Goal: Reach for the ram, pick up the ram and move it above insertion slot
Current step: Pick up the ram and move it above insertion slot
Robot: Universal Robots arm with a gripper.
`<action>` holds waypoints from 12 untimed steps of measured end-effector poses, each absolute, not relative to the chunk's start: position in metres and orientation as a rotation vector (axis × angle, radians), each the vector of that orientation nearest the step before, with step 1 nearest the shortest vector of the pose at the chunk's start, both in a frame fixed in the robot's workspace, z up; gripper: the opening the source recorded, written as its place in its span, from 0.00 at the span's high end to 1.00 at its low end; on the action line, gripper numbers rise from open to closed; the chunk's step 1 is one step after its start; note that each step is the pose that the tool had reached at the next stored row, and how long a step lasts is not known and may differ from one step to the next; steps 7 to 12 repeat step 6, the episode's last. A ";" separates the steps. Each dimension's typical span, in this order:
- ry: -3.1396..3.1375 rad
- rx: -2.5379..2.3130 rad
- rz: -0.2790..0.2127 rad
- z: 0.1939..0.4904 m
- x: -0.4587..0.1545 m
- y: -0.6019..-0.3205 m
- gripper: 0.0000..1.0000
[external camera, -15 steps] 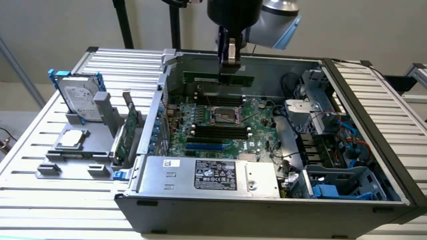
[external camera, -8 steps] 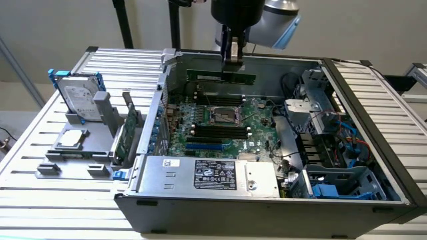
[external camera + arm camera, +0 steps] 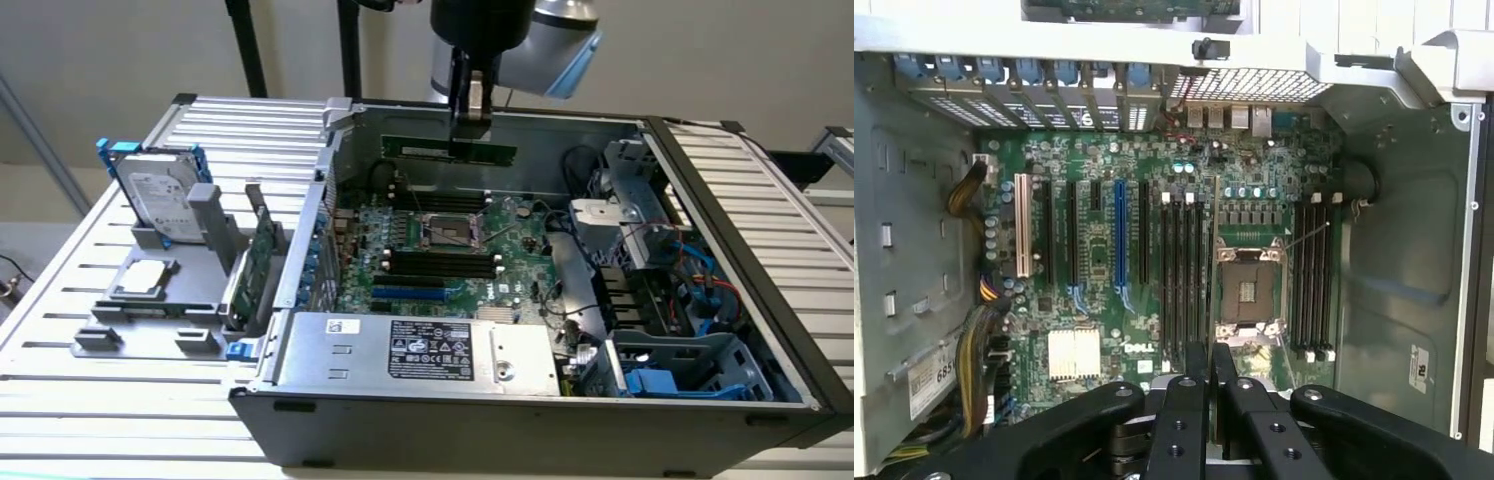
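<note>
In the upper middle of the frame, the claw (image 3: 470,132) pinches the ram (image 3: 449,150), held level above the motherboard (image 3: 441,245) with its black slots (image 3: 434,262).

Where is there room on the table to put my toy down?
The slatted table is bare on the exterior view's right of the computer case, and in front of the gray holder. It is crowded around the hard drive and green card, and inside the case, where the gripper holds the ram.
</note>
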State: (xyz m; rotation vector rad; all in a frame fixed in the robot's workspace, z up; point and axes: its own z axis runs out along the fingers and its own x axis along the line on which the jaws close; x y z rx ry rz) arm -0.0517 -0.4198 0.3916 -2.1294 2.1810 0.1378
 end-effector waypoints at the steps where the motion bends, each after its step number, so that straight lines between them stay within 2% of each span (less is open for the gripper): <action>1: 2.181 -2.129 0.138 0.392 -0.052 -0.420 0.87; 12: 2.181 -2.129 0.138 0.392 -0.052 -0.420 0.87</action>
